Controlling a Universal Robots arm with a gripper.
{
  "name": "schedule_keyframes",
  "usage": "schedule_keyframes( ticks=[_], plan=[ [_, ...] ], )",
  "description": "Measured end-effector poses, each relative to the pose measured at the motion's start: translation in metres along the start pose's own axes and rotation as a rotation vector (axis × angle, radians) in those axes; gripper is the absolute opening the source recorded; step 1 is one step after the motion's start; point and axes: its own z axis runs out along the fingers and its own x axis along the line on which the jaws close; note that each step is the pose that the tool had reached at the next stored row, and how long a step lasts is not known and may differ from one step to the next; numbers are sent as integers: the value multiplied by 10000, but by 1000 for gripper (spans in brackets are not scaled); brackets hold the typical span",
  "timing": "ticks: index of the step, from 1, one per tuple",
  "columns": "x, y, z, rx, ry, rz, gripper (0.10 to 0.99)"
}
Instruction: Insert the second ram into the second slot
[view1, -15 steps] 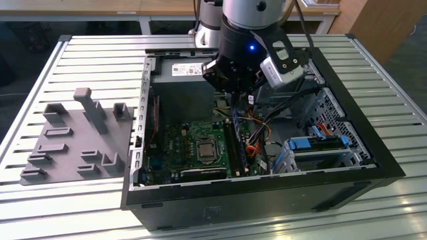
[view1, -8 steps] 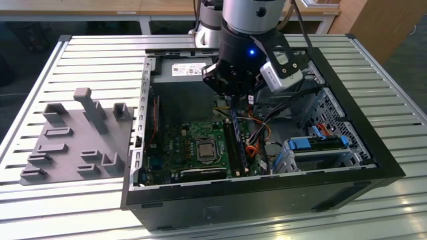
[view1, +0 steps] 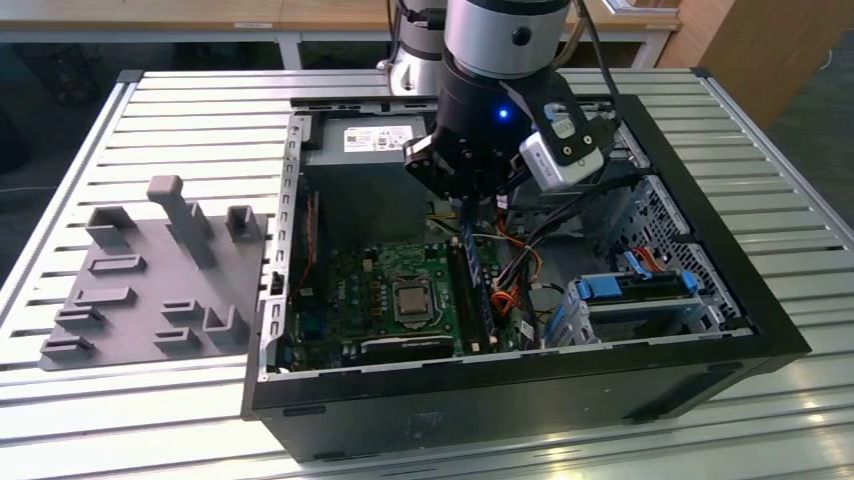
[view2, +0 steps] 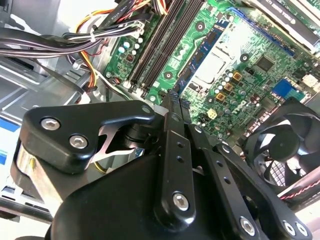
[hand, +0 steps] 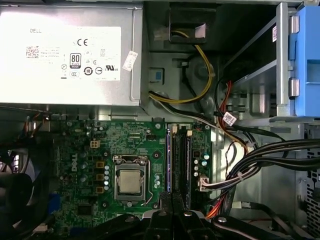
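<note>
The open computer case (view1: 747, 290) lies on the table, with the green motherboard (view1: 387, 300) inside it. Two long dark ram slots (hand: 181, 160) run side by side beside the processor socket (hand: 129, 182). A thin blue board, the second ram, is held above the slots. I cannot tell whether a stick sits in either slot. My gripper (view1: 467, 212) hangs over the slots (view2: 160, 40). In both wrist views its fingers (view2: 172, 115) are closed on the second ram.
The silver power supply (hand: 65, 50) fills one end of the case. A bundle of black and coloured cables (hand: 260, 160) runs beside the slots. Blue drive-bay clips (view1: 641, 285) sit at the exterior view's right. A black fan (view2: 290, 145) is near the socket. A grey fixture plate (view1: 147, 280) lies outside the case.
</note>
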Motion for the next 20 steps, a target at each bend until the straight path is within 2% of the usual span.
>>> schedule_keyframes(
  ticks=[20],
  plan=[
    [0,-10,87,-6,53,2,118]
  ],
)
